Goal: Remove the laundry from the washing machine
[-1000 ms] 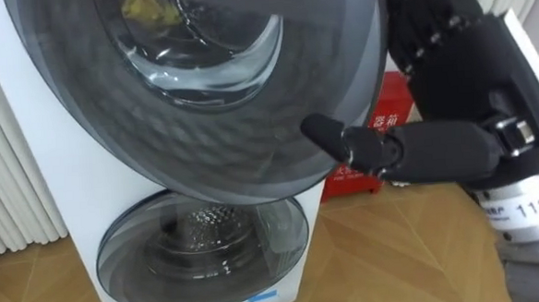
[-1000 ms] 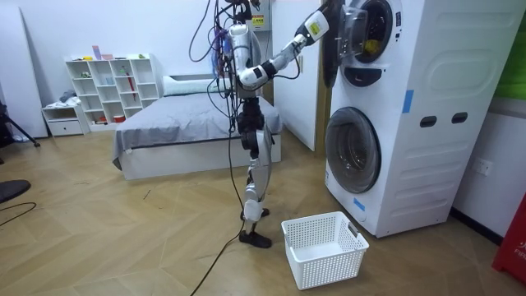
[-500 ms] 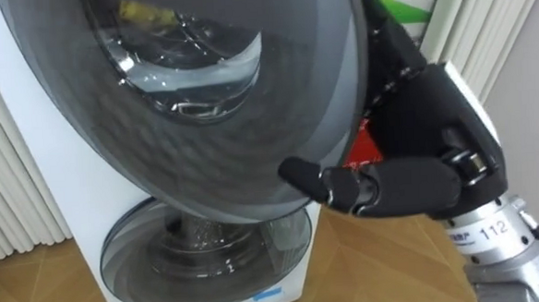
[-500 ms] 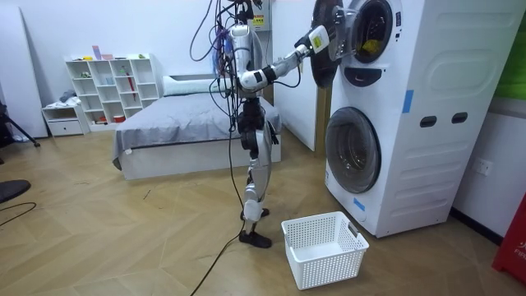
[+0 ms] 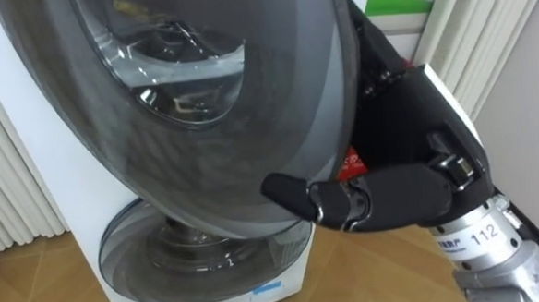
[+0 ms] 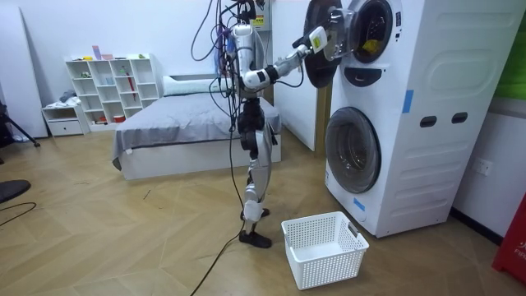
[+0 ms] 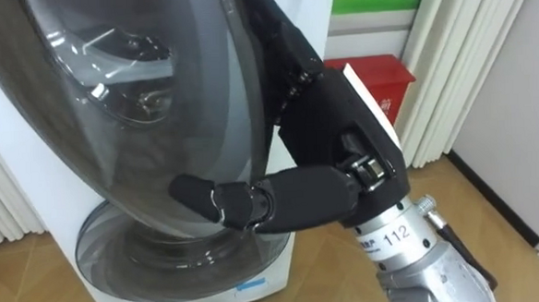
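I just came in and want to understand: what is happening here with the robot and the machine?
The robot stands before the stacked washing machine with its right hand at the rim of the upper door, which stands partly open. A yellow cloth lies inside the upper drum, not yet taken out. A white basket waits on the floor beside the robot.

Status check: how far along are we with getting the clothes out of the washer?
Done: upper door swung partly open. In hand: the right robot hand grips that door's edge, thumb in front. Left: yellow clothing lies in the drum, and the white basket holds nothing.
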Controlling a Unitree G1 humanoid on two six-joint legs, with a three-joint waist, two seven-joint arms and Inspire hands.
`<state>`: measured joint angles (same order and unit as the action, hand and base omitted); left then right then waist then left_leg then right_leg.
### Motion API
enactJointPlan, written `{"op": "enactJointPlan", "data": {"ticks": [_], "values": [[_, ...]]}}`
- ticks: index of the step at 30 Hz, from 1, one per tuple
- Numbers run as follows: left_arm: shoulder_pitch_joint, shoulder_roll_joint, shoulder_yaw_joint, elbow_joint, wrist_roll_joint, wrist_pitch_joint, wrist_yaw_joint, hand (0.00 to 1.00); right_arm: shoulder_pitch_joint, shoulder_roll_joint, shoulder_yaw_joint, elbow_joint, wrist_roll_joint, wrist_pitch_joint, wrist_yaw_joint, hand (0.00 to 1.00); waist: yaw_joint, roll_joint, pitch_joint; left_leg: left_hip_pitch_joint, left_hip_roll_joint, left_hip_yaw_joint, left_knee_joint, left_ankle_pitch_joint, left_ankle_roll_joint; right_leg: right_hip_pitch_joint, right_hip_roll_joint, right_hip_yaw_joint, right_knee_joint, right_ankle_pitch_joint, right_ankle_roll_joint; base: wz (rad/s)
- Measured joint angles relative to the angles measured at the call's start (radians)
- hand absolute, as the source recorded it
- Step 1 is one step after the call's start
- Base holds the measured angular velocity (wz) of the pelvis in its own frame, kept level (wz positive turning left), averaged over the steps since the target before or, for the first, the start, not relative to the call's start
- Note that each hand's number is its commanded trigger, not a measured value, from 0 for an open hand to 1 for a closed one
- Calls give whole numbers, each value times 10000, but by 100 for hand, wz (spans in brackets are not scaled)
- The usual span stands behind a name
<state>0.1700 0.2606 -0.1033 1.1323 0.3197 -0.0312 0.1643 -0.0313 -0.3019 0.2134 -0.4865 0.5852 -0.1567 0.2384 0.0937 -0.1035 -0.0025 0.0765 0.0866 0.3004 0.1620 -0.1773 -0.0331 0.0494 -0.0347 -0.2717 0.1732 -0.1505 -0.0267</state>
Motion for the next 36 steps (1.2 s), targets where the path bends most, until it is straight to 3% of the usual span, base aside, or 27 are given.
{"op": "enactJointPlan", "data": {"ticks": [3, 6, 16, 30, 36], "values": [[-12, -4, -1, -61, 21, 1, 0, 0, -620, 5, 380, -33, -90, 210, -156, 0, 151, -86, -29, -55, 64, -19, 48, 1, -75, -10, 56, -38, -28, -27, -70, 2], [19, -2, 12, -131, 88, 24, 0, 0, -621, -203, 584, -426, -95, 244, -116, 0, 224, -53, -39, -86, 105, -48, 79, 40, -138, -11, 94, -57, -30, -53, -133, 2], [6, 64, 12, -175, 107, 25, -3, 0, -687, -153, 821, -446, -339, 271, -300, 0, 465, -39, -47, -109, 227, -169, 87, 137, -276, 11, 199, -176, -26, -87, -285, 2], [-93, 87, 0, -174, 101, 12, -1, 0, -702, 245, 1713, -446, -128, 128, -68, 0, 522, -106, -47, -194, 302, -577, 72, 361, -435, 15, 242, -537, -4, -215, -505, 7], [-201, 104, -168, -160, 64, 9, -1, 0, -1174, 324, 2476, -392, 85, 64, 606, 0, 900, -119, -37, -325, 308, -839, 133, 405, -470, -10, 236, -854, -20, -284, -549, 16]]}}
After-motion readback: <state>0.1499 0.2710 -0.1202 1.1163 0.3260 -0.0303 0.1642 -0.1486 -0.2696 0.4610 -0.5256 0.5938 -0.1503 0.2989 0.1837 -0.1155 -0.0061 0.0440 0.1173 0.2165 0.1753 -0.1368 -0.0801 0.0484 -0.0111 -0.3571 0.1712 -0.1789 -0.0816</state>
